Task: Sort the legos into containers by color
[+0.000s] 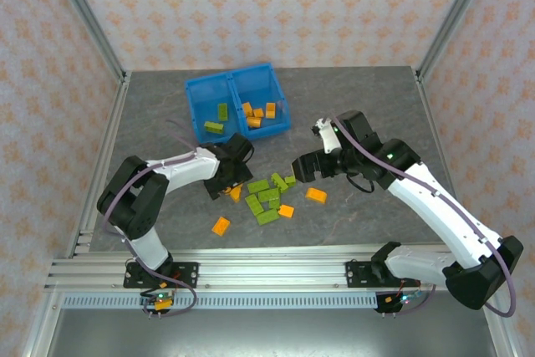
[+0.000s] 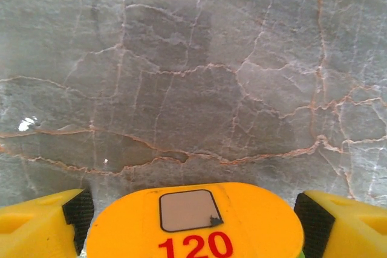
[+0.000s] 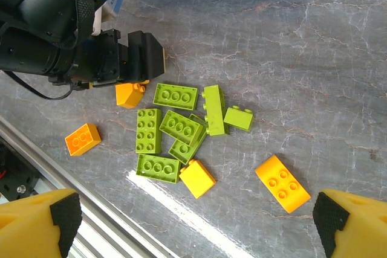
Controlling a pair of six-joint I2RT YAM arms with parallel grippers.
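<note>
While left gripper (image 2: 193,212) and right gripper (image 3: 195,222) gape, veined grey table (image 1: 351,98) meets papered walls (image 1: 267,6).

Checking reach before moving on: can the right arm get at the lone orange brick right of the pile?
Probably yes: the orange brick lies apart on bare table, and the right gripper hangs open nearby.
</note>
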